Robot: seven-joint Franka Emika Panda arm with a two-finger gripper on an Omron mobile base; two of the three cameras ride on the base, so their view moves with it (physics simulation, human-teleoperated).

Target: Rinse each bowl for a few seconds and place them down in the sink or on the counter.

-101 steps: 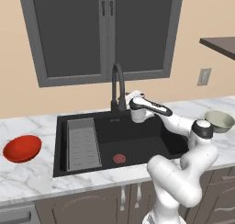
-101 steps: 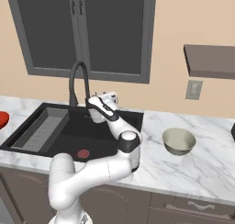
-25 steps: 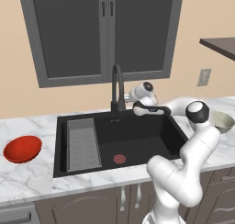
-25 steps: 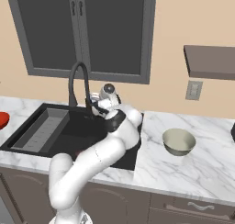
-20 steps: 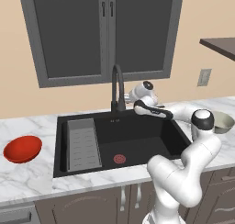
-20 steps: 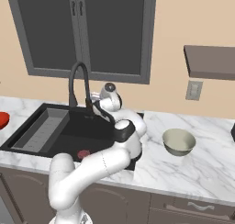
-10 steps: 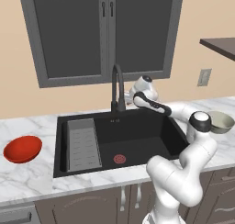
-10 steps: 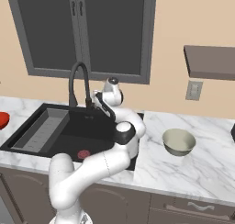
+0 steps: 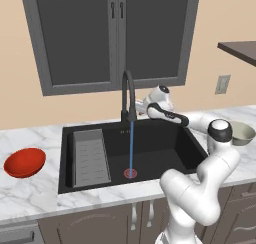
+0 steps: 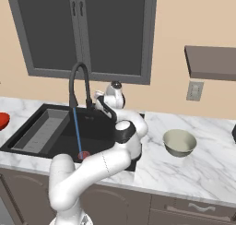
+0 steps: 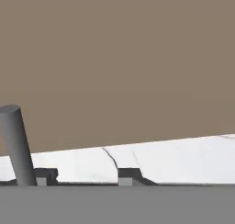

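Water runs from the black arched tap (image 9: 127,95) beside the gripper (image 9: 141,108), whose jaw state I cannot tell. Next: fetch the grey-beige bowl (image 9: 240,133) on the marble desk (image 9: 30,198), far right.

The arm (image 9: 170,117) and running water (image 9: 131,148) are crowding the space beside the tap (image 9: 128,95); left of the tap, the sink (image 9: 150,148) is lying open above its ribbed tray (image 9: 91,155).
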